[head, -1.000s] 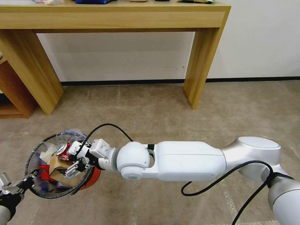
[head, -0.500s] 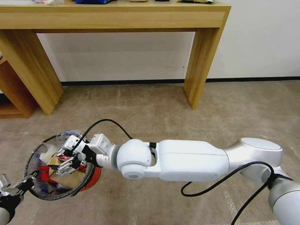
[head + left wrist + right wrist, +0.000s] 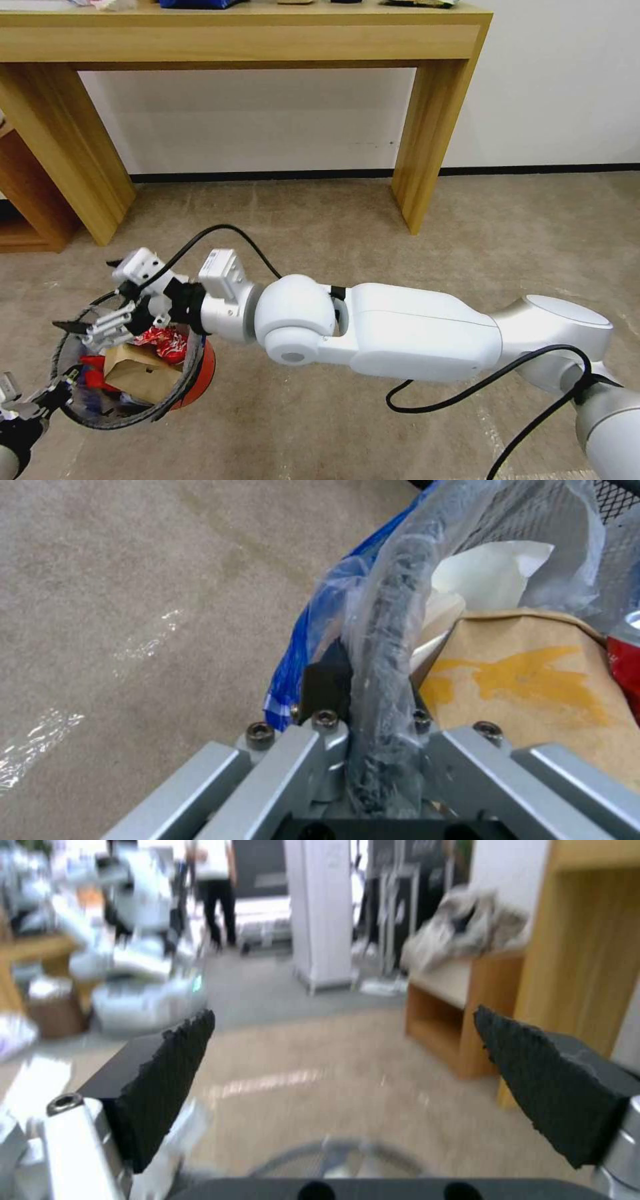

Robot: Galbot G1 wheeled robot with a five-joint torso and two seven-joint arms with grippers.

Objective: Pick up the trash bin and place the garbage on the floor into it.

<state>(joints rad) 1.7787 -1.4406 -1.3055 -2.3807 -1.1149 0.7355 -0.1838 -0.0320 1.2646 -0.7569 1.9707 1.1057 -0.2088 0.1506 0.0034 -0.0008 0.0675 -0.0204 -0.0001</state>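
The trash bin (image 3: 170, 400), with dark mesh sides and a red base, hangs low on the left over the floor (image 3: 373, 227). My left gripper (image 3: 23, 407) is shut on its near rim. In the left wrist view the bag-covered rim (image 3: 390, 645) runs between the fingers of that gripper (image 3: 373, 715). Garbage lies inside the bin: a tan paper packet (image 3: 140, 375), a crushed red can (image 3: 167, 343), a red wrapper (image 3: 93, 375) and a white tissue (image 3: 487, 570). My right gripper (image 3: 90, 295) hovers just above the bin's far rim, open and empty. Its black pads (image 3: 170, 1080) stand wide apart.
A wooden table (image 3: 427, 133) stands against the white wall ahead, with one leg at the left (image 3: 73, 160). A low wooden shelf (image 3: 27, 207) sits at the far left. A black cable (image 3: 220, 233) loops over my right wrist. Bare carpet lies ahead and to the right.
My right gripper has lifted out of the bin and swung toward its far rim. The red can still lies in the bin. The left gripper and bin stayed put.
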